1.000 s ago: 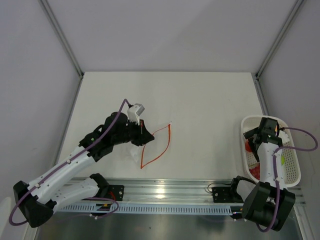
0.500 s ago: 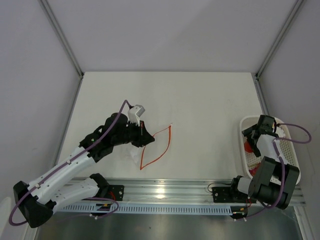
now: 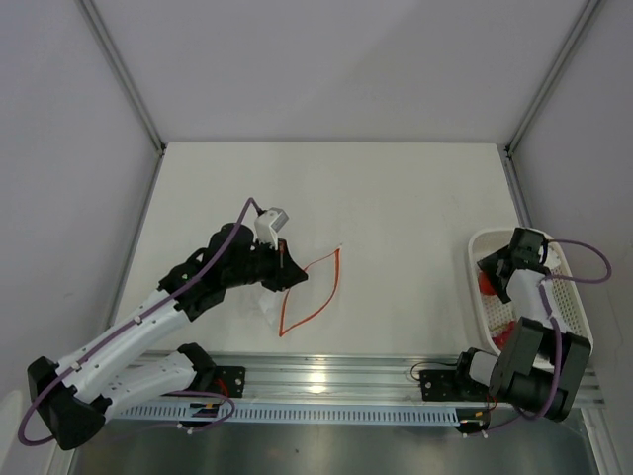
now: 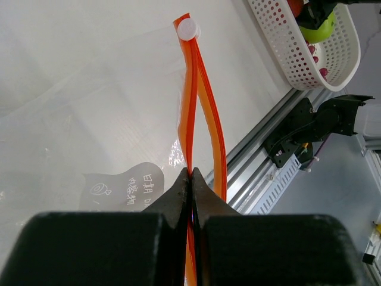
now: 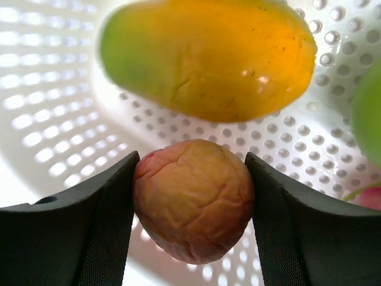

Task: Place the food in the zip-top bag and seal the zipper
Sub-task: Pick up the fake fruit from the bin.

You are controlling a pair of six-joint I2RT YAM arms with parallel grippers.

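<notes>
The clear zip-top bag (image 3: 272, 297) lies left of the table's middle, its orange-red zipper (image 3: 321, 282) gaping open. My left gripper (image 3: 284, 265) is shut on one side of the zipper strip (image 4: 191, 119); the white tab (image 4: 189, 28) shows at the strip's far end. My right gripper (image 3: 502, 269) is down in the white mesh basket (image 3: 479, 302), shut on a small yellow-orange and red toy fruit (image 5: 193, 199). A larger yellow-orange fruit (image 5: 208, 56) lies just beyond it, and a lime green one (image 5: 369, 110) at the right edge.
The basket (image 4: 286, 42) stands at the table's right edge with red fruit (image 3: 488, 287) inside. An aluminium rail (image 3: 326, 376) runs along the near edge. Grey walls enclose the table on three sides.
My right arm has pulled in and its gripper has shifted left within the basket, which has slid slightly left. My left gripper still holds the zipper, barely moved.
</notes>
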